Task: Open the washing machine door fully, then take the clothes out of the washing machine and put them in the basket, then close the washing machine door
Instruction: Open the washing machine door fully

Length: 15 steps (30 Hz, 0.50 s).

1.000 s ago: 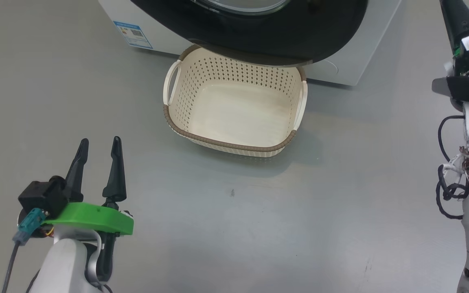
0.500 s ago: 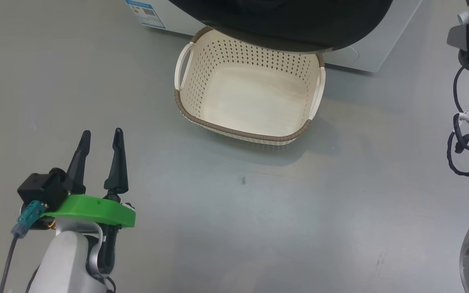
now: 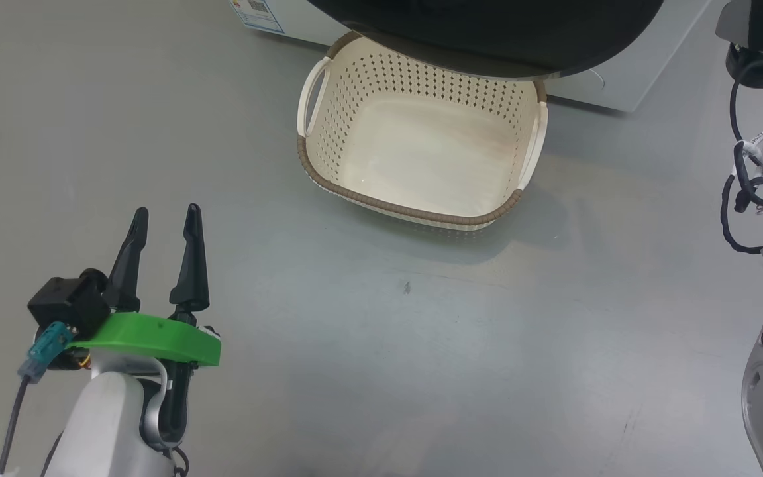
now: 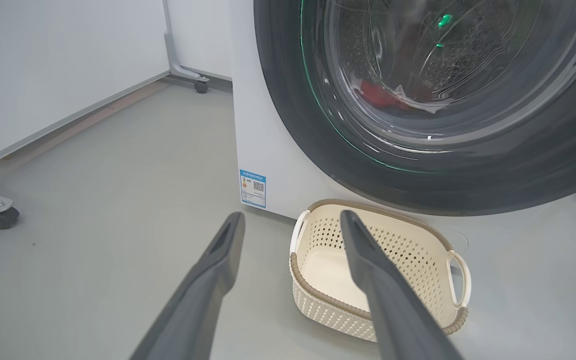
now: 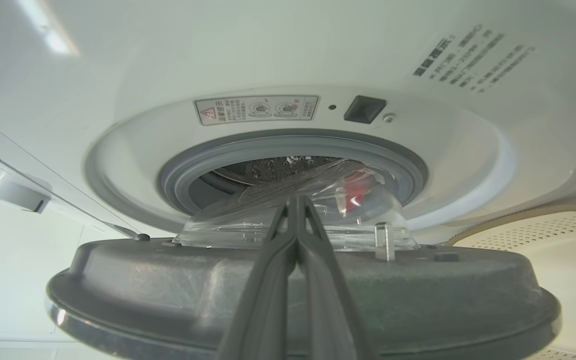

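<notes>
The right wrist view gave the grey inner side of the washing machine door [image 5: 168, 285], swung partly off the washing machine [image 5: 268, 50], where the left wrist view gave its glossy black front, with the clothes [image 4: 378, 95], red and white, in the drum behind the glass. The right hand [image 5: 295, 199] was pinched shut on nothing, tips at the door's glass bowl, contact unclear; the left hand [image 3: 166, 212] stood wide open and empty, well in front of the machine. The basket [image 3: 408, 213] sat on the floor just before the machine, beneath the door, its cream bottom bare.
</notes>
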### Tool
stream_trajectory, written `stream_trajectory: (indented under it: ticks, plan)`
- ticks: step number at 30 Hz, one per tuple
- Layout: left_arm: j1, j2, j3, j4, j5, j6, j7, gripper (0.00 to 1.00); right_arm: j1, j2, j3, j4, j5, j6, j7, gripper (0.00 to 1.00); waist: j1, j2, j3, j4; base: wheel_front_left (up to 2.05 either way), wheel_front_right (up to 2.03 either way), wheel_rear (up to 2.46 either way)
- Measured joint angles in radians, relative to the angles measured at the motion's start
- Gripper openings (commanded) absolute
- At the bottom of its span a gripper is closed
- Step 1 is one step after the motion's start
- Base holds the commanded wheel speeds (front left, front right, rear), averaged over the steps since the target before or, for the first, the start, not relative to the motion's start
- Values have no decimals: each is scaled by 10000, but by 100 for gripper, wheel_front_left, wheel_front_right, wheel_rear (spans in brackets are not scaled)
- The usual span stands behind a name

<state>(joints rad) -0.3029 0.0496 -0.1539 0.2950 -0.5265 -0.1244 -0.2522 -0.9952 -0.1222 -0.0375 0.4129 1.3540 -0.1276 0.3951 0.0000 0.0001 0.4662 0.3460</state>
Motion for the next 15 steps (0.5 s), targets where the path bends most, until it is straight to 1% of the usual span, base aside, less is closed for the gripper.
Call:
stream_trajectory:
  ticks: [15]
  plan:
    - [-39,4,-4,69,0,0,0,100,-524,184,-33,1110,525,0,623,0,0,0,14,30,0,0,0]
